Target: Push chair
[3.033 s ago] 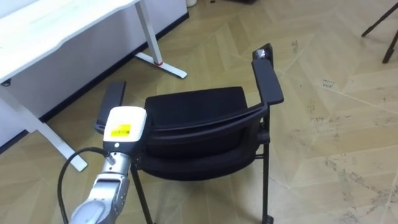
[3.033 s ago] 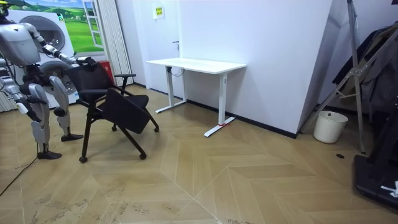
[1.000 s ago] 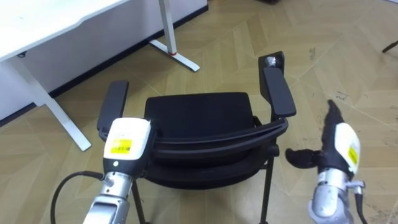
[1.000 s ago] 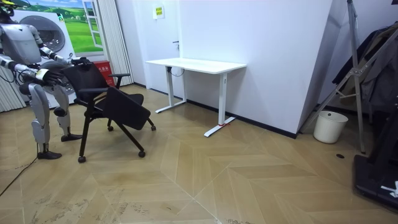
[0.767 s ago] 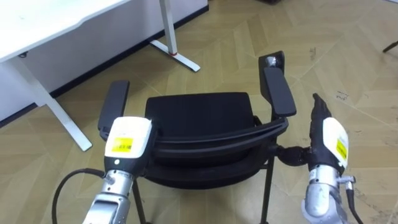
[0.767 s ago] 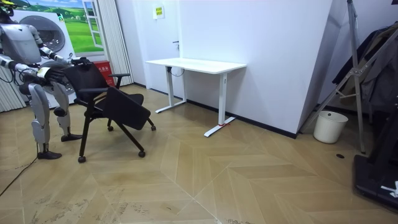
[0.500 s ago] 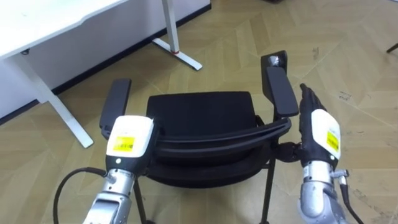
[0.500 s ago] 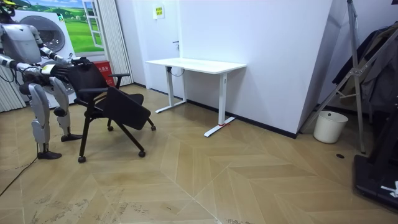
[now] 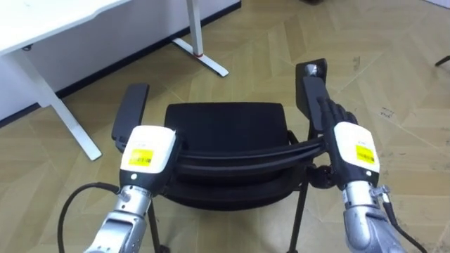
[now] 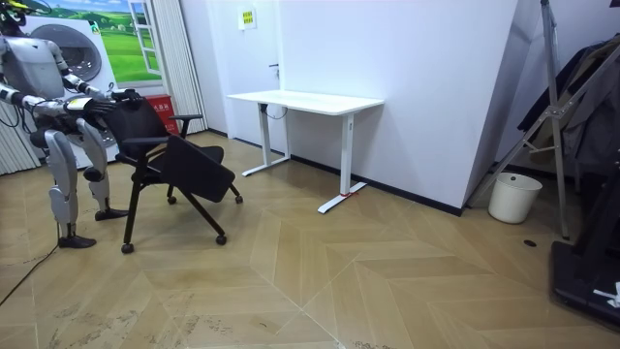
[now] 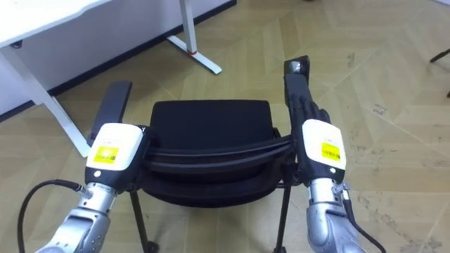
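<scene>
Black chair (image 9: 225, 126), backrest nearest robot, seat facing away, white desk (image 9: 42, 24) beyond

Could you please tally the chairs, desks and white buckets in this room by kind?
Black chair: 1
White desk: 1
White bucket: 1
Total: 3

The chair (image 9: 225, 123) has a matt black cloth seat and smooth black plastic armrests (image 9: 131, 112). The floor (image 9: 394, 63) is wood parquet, faintly glossy and scuffed. The desk (image 9: 42, 28) top is smooth white. Glossy white plastic shells cover the left hand (image 9: 148, 147) and right hand (image 9: 355, 151).
</scene>
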You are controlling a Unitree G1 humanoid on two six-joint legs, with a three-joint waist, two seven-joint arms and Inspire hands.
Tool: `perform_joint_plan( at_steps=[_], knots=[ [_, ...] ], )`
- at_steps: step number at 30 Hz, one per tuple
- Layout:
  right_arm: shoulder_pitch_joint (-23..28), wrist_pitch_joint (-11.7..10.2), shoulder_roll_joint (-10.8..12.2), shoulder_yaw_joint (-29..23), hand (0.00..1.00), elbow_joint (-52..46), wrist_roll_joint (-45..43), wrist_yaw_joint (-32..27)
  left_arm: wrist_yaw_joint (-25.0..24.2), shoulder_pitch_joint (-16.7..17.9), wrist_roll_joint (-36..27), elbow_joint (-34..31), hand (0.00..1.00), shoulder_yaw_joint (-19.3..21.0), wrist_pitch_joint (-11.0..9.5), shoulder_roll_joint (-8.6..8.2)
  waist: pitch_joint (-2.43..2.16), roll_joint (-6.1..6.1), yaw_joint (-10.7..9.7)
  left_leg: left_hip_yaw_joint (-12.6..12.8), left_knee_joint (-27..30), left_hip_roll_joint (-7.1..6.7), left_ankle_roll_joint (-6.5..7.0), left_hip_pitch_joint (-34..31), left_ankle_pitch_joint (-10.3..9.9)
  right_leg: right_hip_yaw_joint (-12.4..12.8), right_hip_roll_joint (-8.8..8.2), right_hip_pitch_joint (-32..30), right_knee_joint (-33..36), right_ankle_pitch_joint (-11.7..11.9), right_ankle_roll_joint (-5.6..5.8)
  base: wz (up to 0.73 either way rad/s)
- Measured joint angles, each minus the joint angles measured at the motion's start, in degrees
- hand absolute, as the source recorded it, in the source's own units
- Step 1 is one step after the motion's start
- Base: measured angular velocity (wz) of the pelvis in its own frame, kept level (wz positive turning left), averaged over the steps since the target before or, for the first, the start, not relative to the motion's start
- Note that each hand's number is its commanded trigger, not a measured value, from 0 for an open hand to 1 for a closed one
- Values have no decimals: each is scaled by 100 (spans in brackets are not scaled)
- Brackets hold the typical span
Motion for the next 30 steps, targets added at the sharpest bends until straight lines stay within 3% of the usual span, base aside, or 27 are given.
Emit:
perform_joint_plan(
  at_steps=[7, 18, 30],
  knots=[
    [0, -74, -114, -3, 0, -11, -539, 135, -12, -36, 4, 10, 100, 21, -148, 64, 8, -60, 70, -21, 0, 0, 0, -9, 0, -29, 3, 11, -8, 0, 0, 0],
    [-6, -127, -582, 241, 0, -436, -814, 705, -59, -160, -6, 16, 100, -19, -425, 210, 50, -143, 243, -28, 0, 0, 0, -19, 0, -38, 1, 6, -7, 1, -2, 0],
    [-125, -213, -636, 384, 0, -555, -1071, 1048, -58, -374, -14, 164, 100, -127, -535, 234, 65, -184, 293, -175, 86, -1, 0, -121, 0, -175, 2, 16, -11, 1, -2, 5]
  ],
)
